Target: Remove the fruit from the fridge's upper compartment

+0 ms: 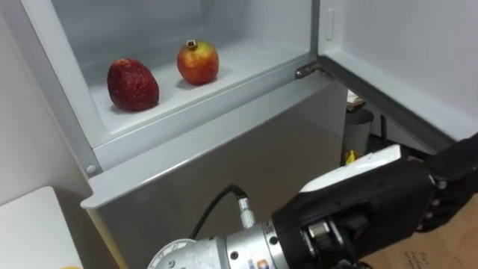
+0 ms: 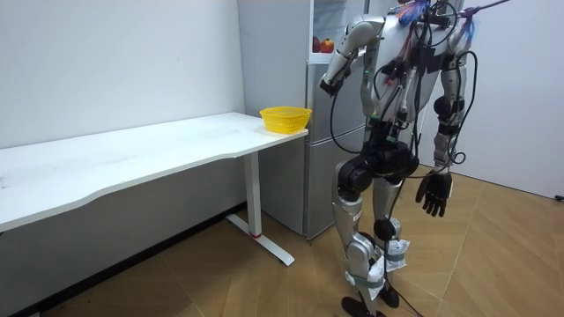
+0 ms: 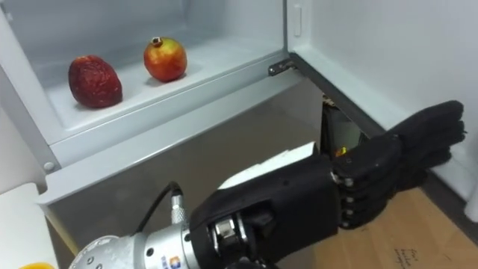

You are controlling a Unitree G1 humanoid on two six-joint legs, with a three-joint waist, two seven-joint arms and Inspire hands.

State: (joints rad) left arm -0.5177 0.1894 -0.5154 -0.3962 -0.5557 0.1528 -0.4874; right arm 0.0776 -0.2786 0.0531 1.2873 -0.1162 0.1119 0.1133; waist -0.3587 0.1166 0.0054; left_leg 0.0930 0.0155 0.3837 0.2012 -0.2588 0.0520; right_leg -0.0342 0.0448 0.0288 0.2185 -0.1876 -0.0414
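The upper fridge compartment [image 1: 254, 60] stands open. On its white floor lie a dark red, rough-skinned fruit [image 1: 133, 84] at the left and a red-and-yellow pomegranate [image 1: 198, 62] just right of it. My left hand [image 1: 396, 198] is raised in front of the grey lower fridge front, below and to the right of the two fruits, with its black fingers [image 3: 422, 134] stretched out and holding nothing. My right hand [image 2: 434, 194] hangs at my side with relaxed fingers. I stand facing the fridge [image 2: 330, 132].
The open fridge door [image 1: 407, 52] swings out on the right, and a dark container [image 1: 358, 128] stands on the floor beyond it. A white table [image 2: 132, 154] adjoins the fridge on my left, with a yellow basket [image 2: 285, 118] at its end.
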